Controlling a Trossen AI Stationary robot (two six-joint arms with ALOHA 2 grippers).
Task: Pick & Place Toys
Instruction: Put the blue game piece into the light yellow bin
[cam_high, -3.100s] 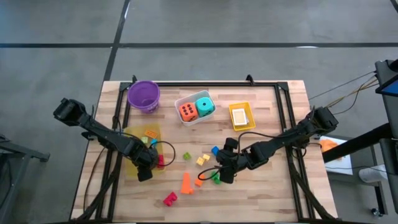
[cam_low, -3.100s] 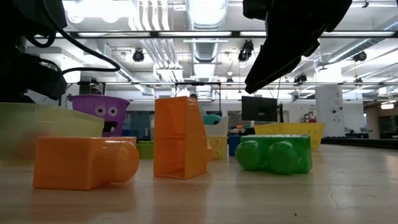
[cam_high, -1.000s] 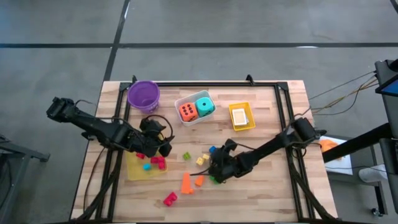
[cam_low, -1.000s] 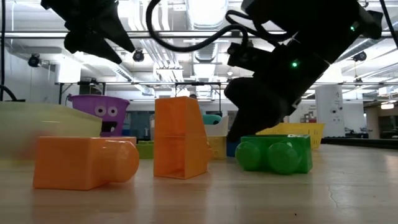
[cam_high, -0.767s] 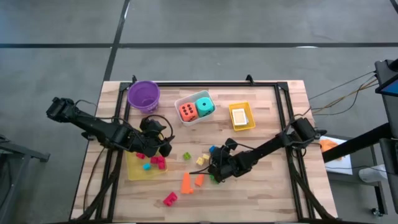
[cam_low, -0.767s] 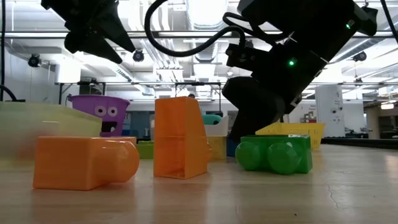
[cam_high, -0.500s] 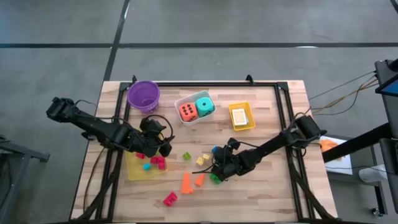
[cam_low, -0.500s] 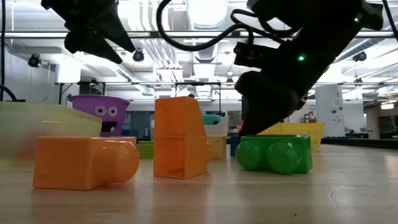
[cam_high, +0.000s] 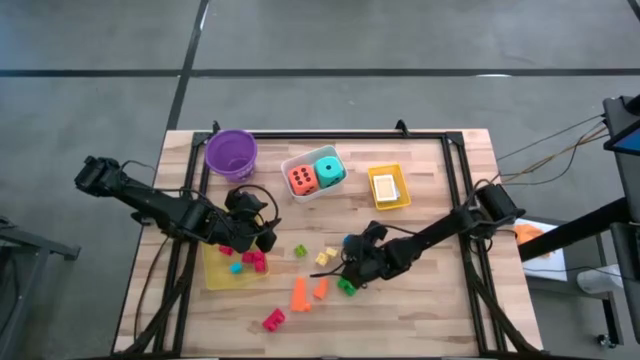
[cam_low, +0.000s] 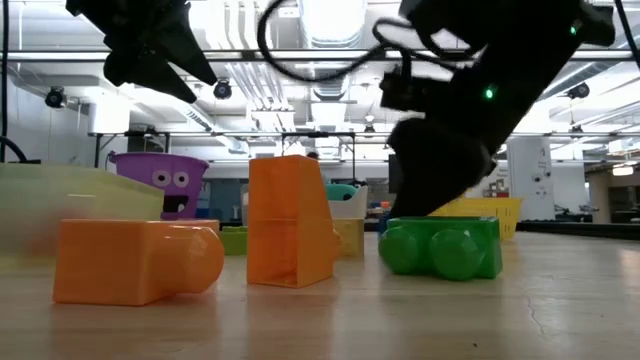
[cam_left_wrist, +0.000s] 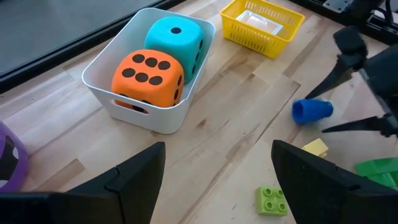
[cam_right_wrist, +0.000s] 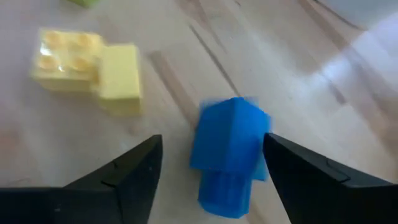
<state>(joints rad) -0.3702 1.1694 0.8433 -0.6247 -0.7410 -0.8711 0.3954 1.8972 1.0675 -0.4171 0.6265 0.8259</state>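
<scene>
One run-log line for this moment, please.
left hand: open, waiting above yellow tray | right hand: open around blue block, not closed | green block: on table beside it

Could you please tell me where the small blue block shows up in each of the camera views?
High view: blue block mid-table, just before the right gripper.
Low view: hidden or too small to tell.
Left wrist view: lying on bare wood, right of the white tray.
Right wrist view: centre, between open fingers.
Shared landmark: the yellow blocks beside it.

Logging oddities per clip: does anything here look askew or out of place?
Nothing damaged. Loose blocks lie scattered on the table: an orange block lies on its side beside an upright orange one, and a blue block lies tipped over.
</scene>
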